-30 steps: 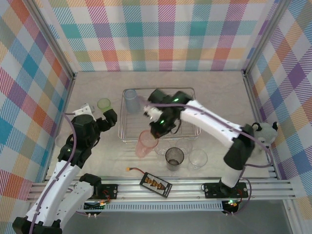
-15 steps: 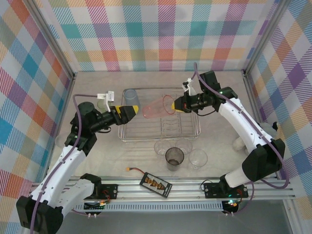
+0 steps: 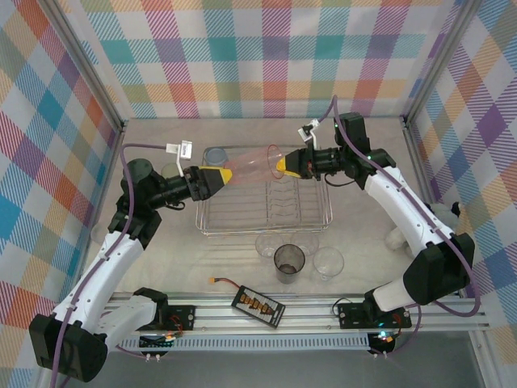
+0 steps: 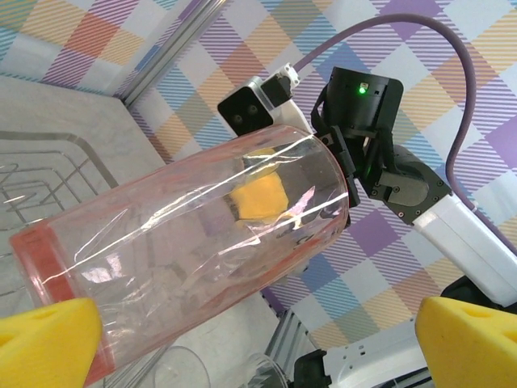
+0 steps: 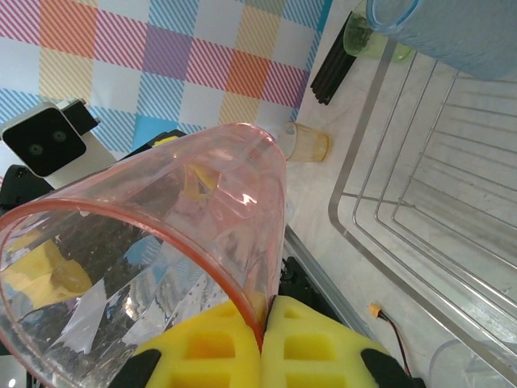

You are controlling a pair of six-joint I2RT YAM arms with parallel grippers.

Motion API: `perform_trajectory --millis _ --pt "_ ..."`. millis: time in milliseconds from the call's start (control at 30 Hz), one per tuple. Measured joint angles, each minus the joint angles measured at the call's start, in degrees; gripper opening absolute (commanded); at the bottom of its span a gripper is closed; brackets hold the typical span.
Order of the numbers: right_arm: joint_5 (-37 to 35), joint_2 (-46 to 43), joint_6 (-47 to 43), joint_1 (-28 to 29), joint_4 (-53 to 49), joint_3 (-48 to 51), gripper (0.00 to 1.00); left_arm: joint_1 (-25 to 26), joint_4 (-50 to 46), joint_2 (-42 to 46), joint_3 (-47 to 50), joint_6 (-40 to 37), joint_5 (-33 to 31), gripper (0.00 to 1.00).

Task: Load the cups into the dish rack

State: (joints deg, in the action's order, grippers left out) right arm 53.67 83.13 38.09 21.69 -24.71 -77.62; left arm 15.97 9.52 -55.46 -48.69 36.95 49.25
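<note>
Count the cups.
8, others possibly hidden: pink cup in right gripper; blue cup in dish rack; green cup beside it; grey cup, three clear cups before the rack; yellowish cup farther left.

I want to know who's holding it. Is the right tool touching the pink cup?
Touching. The right wrist view shows the right tool clamped on the rim of the pink cup, one yellow finger on each side.

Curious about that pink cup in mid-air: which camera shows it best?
Left wrist: the pink cup appears large and side-on, base to rim. Top external shows it small, sideways above the dish rack. Right wrist shows its rim and inside, pinched by the right gripper.
</note>
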Motion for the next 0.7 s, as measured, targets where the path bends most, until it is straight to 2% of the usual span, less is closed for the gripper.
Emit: perform_trajectory --millis 267,433,533,700 --pt "2.25 -0.46 0.04 -1.36 -0.61 0.46 0.00 0.00 -10.69 0.02 -2.71 -7.06 -3.76 1.00" --pt "4.42 -2.29 0.07 -1.55 -0.55 0.44 0.00 0.00 -13.51 -0.42 -2.73 -8.09 -4.46 1.00" --pt "5.99 -2.40 0.52 -1.55 0.57 0.44 0.00 0.00 -12.41 -1.01 -2.64 -7.17 -3.21 1.00" --pt "8.55 -2.40 2.49 -1.53 4.20 0.76 0.00 0.02 -3.93 -1.60 -1.22 -1.53 0.76 1.00"
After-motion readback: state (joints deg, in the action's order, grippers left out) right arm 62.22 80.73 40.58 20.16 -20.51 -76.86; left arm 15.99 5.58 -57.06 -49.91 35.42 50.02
